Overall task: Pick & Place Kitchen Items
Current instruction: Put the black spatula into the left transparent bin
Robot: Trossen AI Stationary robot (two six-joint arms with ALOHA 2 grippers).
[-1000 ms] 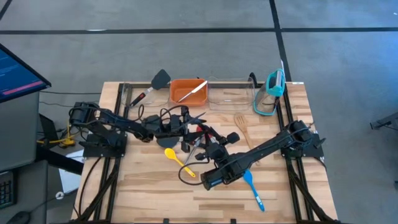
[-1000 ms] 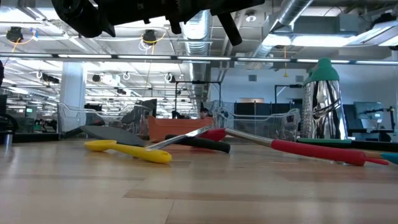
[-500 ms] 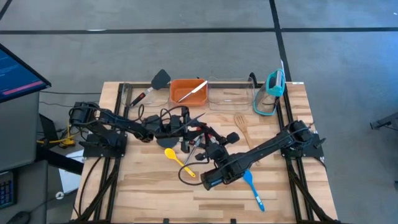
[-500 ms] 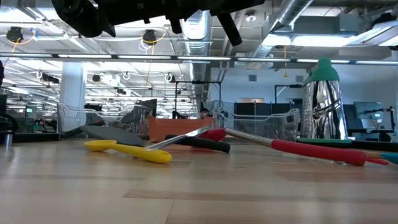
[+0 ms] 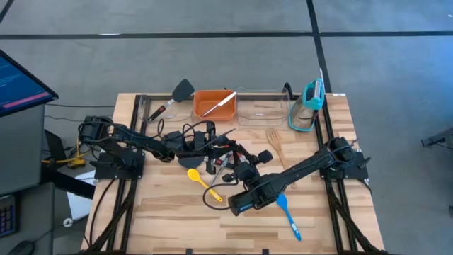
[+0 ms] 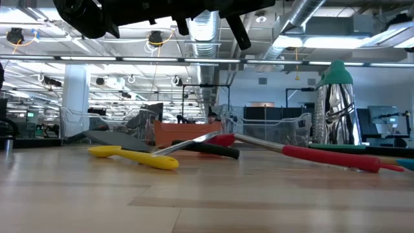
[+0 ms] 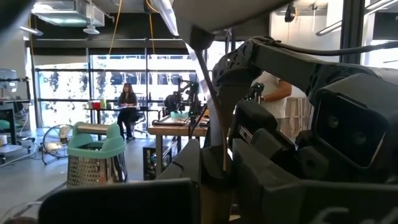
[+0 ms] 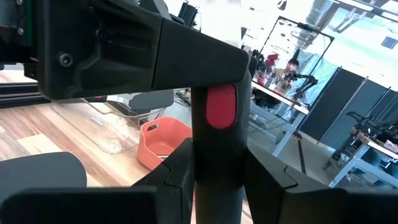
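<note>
Both grippers meet over the middle of the table on one utensil [image 5: 225, 146], a black handle with a red inlay, a thin metal shaft and a pale blade [image 7: 186, 15]. My left gripper [image 5: 214, 139] reaches in from the table's left and is shut on it. My right gripper [image 5: 230, 157] comes from the near right and is shut on its handle. Other kitchen items lie flat on the wood: a yellow spoon [image 5: 200, 180], a blue spoon [image 5: 287, 211], a wooden fork [image 5: 274, 140], and a black spatula [image 5: 182, 90] at the far edge. My left gripper has the utensil's black neck [image 7: 214, 171], where the metal shaft starts, pinched between its two fingers. The fingers come level from the table's left and lie across it. The blade stands beyond them, clear of the table. My right gripper pinches the black handle just below its red inlay [image 8: 214, 155] between its two fingers, which lie across it. The handle runs on from them toward my left gripper's body [image 8: 124, 43]. The low view shows nothing of the utensil touching the table.
At the far edge stand an orange bin [image 5: 214, 103] with a utensil in it, a clear bin [image 5: 263, 106] and a teal-topped metal grater [image 5: 309, 103]. A red-handled utensil [image 6: 330, 157] lies across the middle. A monitor [image 5: 18, 81] stands left of the table.
My left gripper's fingers have drawn together on the utensil that my right gripper holds. Neither arm has moved otherwise, and the items on the table lie as before.
</note>
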